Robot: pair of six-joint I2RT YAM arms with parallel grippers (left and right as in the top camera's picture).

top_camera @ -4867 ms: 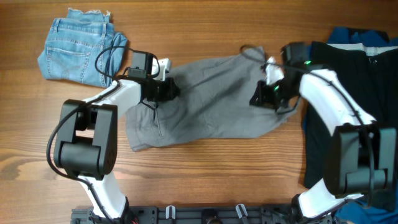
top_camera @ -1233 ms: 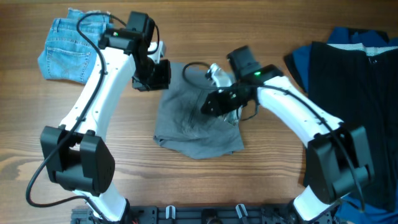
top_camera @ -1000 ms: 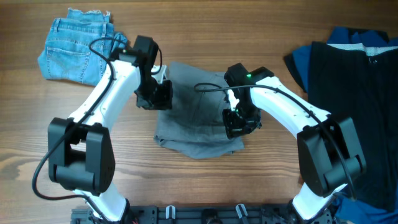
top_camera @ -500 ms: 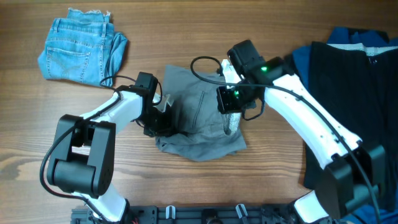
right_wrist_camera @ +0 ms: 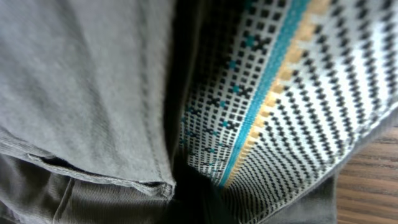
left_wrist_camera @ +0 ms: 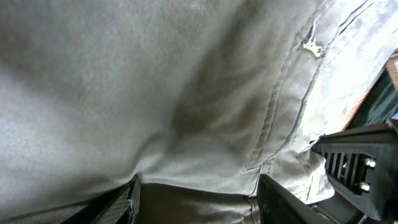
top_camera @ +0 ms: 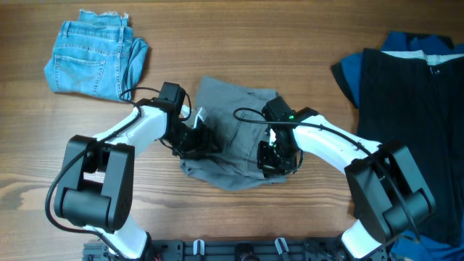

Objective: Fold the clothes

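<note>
Well left of the shorts lie the denim shorts, untouched. The left gripper sits on the shorts' left edge. Its wrist view shows the fingers spread wide, a hem of grey cloth running across the gap and nothing pinched. The shorts lie between the denim shorts and the black garment, doubled into a lumpy stack with a ragged lower edge. The right gripper presses into the shorts' right side. Its camera is filled by grey cloth and checked waistband lining, but its jaws are shut. The risk, I judge, is that either gripper lifts off with cloth snagged, drags the top layer and opens the fold. The grippers are also near each other over the shorts, so they could clash.
</note>
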